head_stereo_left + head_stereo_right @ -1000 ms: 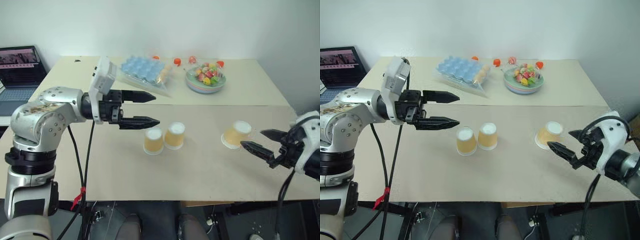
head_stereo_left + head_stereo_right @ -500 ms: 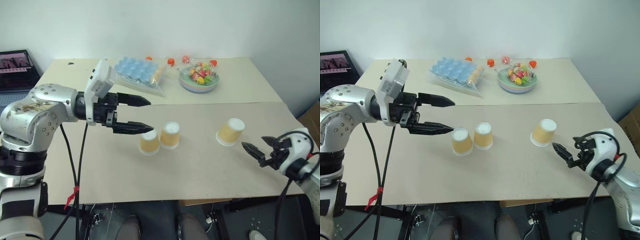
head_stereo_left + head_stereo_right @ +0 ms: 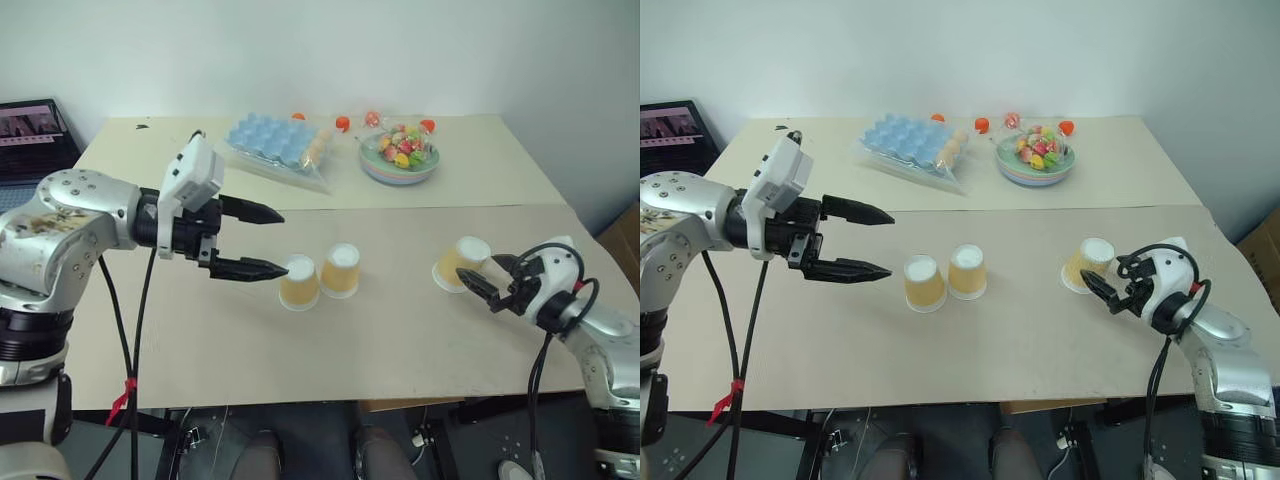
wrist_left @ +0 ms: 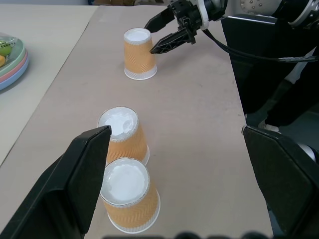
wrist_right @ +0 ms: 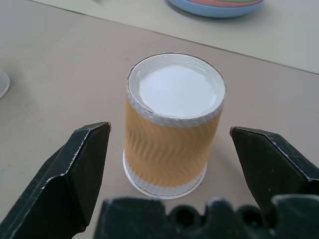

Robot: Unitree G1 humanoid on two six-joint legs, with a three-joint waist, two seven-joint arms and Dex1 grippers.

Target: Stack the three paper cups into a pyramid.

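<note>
Three paper cups are counted on the table (image 3: 400,340), all upside down. Two cups (image 3: 299,284) (image 3: 341,270) stand touching side by side near the table's middle; the third cup (image 3: 462,263) stands alone, well apart to their right. The left gripper (image 3: 262,240) is held just left of the pair, jaws spread, holding nothing. The right gripper (image 3: 491,278) is seen at the third cup, jaws spread to either side of it without pinching. Behind the pair, one blue egg tray (image 3: 270,142) and one candy bowl (image 3: 398,160) are seen.
</note>
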